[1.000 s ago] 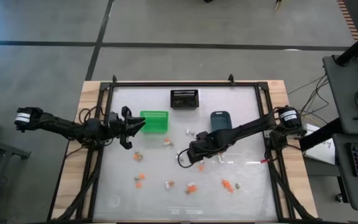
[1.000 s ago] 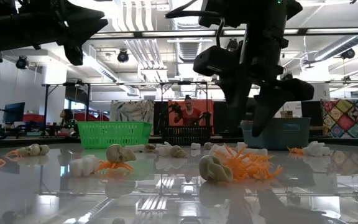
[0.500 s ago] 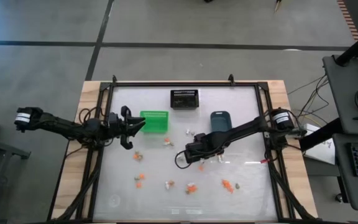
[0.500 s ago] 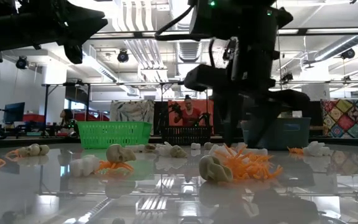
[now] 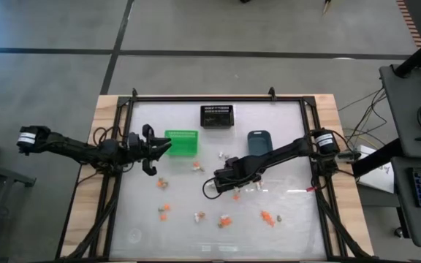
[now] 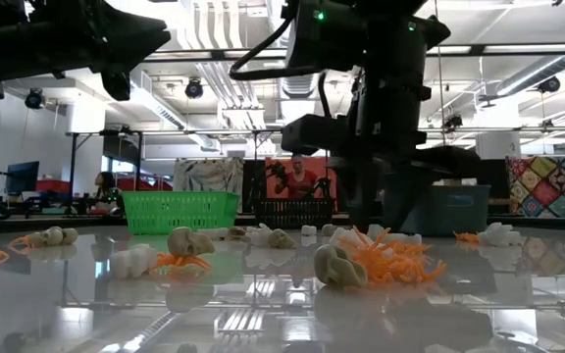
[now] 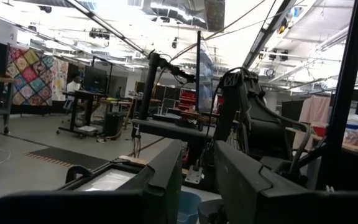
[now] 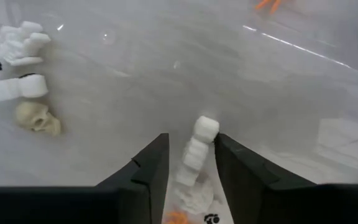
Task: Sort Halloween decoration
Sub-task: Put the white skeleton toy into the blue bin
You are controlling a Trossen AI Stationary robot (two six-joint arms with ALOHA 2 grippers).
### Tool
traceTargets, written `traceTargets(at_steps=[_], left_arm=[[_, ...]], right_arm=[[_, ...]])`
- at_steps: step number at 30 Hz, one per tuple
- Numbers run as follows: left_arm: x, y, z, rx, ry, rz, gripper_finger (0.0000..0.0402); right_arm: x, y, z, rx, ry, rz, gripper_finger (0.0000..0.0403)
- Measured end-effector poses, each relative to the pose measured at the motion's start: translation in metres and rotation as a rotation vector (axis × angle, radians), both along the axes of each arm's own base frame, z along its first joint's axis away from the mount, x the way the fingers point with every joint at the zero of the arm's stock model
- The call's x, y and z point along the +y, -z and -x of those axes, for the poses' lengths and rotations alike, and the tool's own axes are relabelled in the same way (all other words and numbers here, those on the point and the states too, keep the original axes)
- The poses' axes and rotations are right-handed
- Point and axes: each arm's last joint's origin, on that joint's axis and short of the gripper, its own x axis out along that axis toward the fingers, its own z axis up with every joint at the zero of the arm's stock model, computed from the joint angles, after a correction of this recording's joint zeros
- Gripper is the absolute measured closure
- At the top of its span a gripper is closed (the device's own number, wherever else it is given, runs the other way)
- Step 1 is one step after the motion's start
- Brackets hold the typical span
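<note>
Several tiny orange, white and tan trinkets (image 5: 226, 220) lie scattered on the glossy table. My right gripper (image 5: 210, 190) is open and low over the table's middle. In the right wrist view its fingers (image 8: 149, 167) stand on either side of a white bony trinket (image 8: 199, 144) that lies on the table. A white skeleton hand (image 8: 17, 45), a white bone (image 8: 8, 88) and a tan skull (image 8: 37, 118) lie beyond it. My left gripper (image 5: 156, 148) is open and empty, held in the air just left of the green bin (image 5: 182, 142). My right gripper's fingers come down almost straight over the white bony trinket (image 8: 205, 127), one on each side of it. I cannot tell whether either finger touches it. The trinket lies flat on the table.
The black mesh bin (image 5: 216, 115) stands at the far middle and the blue-grey bin (image 5: 259, 142) right of the green one. A black frame (image 5: 196, 97) runs around the table. More trinkets lie near the front, among them an orange cluster with a tan skull (image 6: 376, 263).
My right gripper has gone down to the table and a little toward the table's left and near edge, until its fingers are at the level of the trinkets. My left arm has kept still.
</note>
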Motion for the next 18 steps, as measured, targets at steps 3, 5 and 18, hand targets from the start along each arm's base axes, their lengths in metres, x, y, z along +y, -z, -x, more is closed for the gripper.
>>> traceTargets(at_steps=[3, 5, 18], left_arm=[[0.0, 0.0, 0.0, 0.0, 0.0, 0.0, 0.0323], [0.0, 0.0001, -0.0001, 0.001, 0.0, 0.0, 0.0323], [0.0, 0.0, 0.0, 0.0, 0.0, -0.001, 0.0323]], right_arm=[[0.0, 0.0011, 0.0, 0.004, 0.0, 0.001, 0.0303], [0.0, 0.0011, -0.0001, 0.003, 0.0, 0.001, 0.0315], [0.0, -0.0006, -0.0001, -0.006, -0.031, 0.006, 0.0371]])
